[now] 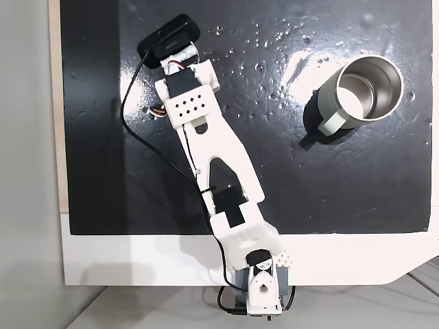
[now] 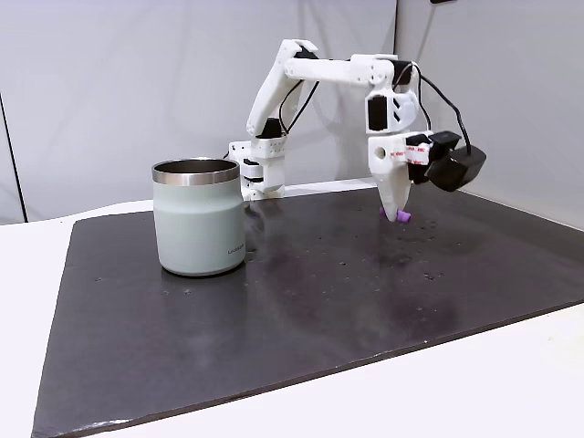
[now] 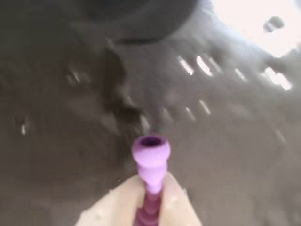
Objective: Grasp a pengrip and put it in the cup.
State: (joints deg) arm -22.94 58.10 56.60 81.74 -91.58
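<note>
Close up in the wrist view, clamped between the pale fingertips of the white two-finger gripper (image 3: 149, 207): the small light-purple ribbed rubber pengrip (image 3: 150, 157), flared open end poking out past the tips, only its lower stretch pinched. Jaws nearly shut on it, with the dark tabletop blurred behind. Seen from the side fixed view, gripper (image 2: 398, 215) pointing down, pengrip (image 2: 402, 216) at its tip just above the black mat (image 2: 365, 301), seemingly lifted clear, though contact hard to rule out. Likely trouble from here: a slender, squashy piece held near one end, so liable to pivot or squirt out during the swing, or to catch the rim and bounce off instead of dropping inside. Further off, the round stainless-steel mug with the pale grey-beige outside and side handle (image 1: 360, 92), standing upright and well apart across the mat. Nothing between gripper and mug; black wrist camera (image 1: 169, 35) and trailing black cable (image 1: 147, 140) riding along behind.
</note>
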